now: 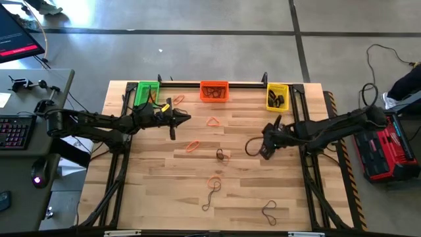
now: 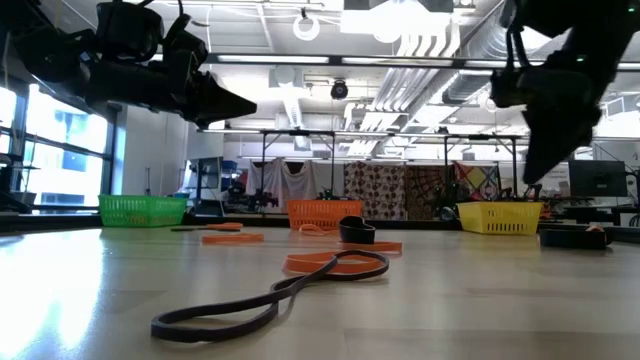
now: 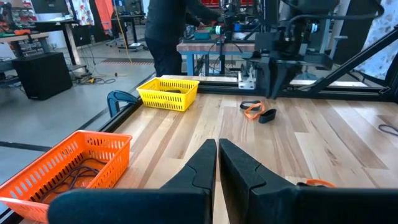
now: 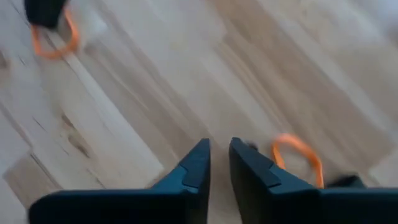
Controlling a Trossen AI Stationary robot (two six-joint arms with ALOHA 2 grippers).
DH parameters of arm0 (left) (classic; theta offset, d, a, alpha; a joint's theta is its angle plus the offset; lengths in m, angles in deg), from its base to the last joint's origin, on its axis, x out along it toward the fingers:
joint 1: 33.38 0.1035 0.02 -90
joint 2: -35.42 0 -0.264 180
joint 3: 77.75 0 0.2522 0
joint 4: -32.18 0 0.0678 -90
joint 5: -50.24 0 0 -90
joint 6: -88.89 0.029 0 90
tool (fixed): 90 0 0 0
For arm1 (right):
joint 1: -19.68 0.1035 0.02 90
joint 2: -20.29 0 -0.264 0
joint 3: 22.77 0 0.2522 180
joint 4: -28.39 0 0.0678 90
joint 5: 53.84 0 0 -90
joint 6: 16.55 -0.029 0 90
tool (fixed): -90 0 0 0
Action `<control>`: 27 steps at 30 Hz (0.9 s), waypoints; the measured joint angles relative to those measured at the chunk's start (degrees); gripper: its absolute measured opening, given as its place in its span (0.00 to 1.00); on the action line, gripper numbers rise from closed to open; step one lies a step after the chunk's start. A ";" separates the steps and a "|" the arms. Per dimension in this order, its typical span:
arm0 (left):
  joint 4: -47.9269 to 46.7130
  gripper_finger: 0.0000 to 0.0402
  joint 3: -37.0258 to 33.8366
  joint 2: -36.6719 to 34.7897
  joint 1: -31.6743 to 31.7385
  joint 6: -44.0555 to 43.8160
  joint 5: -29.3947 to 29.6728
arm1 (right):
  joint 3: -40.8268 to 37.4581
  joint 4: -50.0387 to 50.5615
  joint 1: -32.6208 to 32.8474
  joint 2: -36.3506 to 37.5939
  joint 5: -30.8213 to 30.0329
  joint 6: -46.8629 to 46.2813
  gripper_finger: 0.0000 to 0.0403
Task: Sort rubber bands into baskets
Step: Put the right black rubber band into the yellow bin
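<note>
Three baskets stand along the table's far edge: green (image 1: 147,92), orange (image 1: 214,91) and yellow (image 1: 277,97). Several rubber bands lie flat on the wood: orange ones (image 1: 213,122) (image 1: 193,146), a dark one (image 1: 222,155), and more near the front (image 1: 214,184) (image 1: 270,210). My left gripper (image 1: 186,119) hovers level and shut, in front of the green basket. My right gripper (image 1: 266,151) slants down at mid right, its fingers (image 4: 219,152) slightly apart with only bare wood between them. An orange band (image 4: 297,155) and a black loop (image 1: 250,146) lie just beside it.
A black rail (image 1: 210,83) runs behind the baskets. Black frame struts (image 1: 309,178) cross the table's left and right sides. A person (image 3: 168,31) stands to the right of the table. A desk with a keyboard (image 1: 16,131) is at the left, and a red case (image 1: 388,148) at the right.
</note>
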 joint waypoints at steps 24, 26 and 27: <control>0.00 0.02 0.00 0.02 0.00 -0.02 -0.02 | 0.00 8.02 5.16 -10.03 1.52 -8.16 0.42; 0.00 0.02 0.00 0.02 -0.01 -0.02 -0.02 | 0.00 8.03 5.14 -11.72 1.59 -8.16 0.42; 0.00 0.02 0.00 0.02 0.00 -0.02 -0.02 | 0.00 7.96 5.14 -12.46 1.85 -8.16 0.42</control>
